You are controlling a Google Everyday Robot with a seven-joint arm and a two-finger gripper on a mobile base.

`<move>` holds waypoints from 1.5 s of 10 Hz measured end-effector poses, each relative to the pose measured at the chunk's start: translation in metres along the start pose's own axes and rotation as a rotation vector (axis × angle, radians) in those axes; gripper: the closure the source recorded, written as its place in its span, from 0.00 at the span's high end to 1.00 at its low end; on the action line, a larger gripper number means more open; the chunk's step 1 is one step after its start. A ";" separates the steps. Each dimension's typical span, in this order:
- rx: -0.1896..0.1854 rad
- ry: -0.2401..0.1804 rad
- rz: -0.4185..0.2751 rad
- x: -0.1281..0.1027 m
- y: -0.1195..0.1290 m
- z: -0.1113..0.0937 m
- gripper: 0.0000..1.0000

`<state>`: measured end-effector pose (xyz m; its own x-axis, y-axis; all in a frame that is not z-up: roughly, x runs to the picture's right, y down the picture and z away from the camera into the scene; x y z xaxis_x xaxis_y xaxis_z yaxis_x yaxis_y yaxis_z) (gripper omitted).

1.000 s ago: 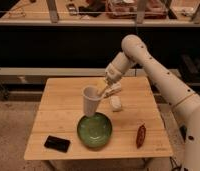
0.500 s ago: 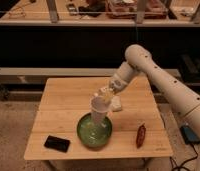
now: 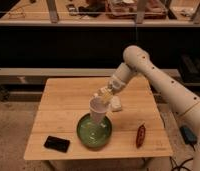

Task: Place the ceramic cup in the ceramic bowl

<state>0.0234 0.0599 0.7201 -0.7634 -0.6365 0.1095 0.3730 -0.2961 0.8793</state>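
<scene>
Black phone (image 3: 57,143): you find it lying flat nearest you, at the front left of the wooden table (image 3: 63,107), well apart from the dishes.
Red-brown object (image 3: 140,135): a slim, dark reddish item lies at the front right, near the table's edge; you cannot tell what it is.
Ceramic bowl (image 3: 94,131): the wide green dish sits front centre on the table, between the phone and the reddish item.
Ceramic cup (image 3: 97,110): the small white cup is upright, its base toward the bowl's far half; you cannot tell whether the base touches the bowl's floor.
Gripper (image 3: 105,93): it sits just above and behind the cup's rim, at the cup's right side, and appears to have hold of the rim; it is all but shut.
White package (image 3: 115,104): a small pale item lies on the table just right of the cup, behind the bowl.
Arm (image 3: 158,82): the white arm reaches in from your right, bending down toward the table's middle.
Shelving (image 3: 93,20): dark shelves run across the back.
</scene>
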 end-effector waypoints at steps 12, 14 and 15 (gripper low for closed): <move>0.026 -0.081 -0.189 -0.023 0.007 0.081 0.59; 0.006 -0.106 -0.207 -0.029 0.011 0.083 0.78; -0.007 -0.110 -0.209 -0.030 0.014 0.084 0.80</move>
<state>0.0069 0.1344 0.7678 -0.8771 -0.4796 -0.0248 0.2041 -0.4190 0.8847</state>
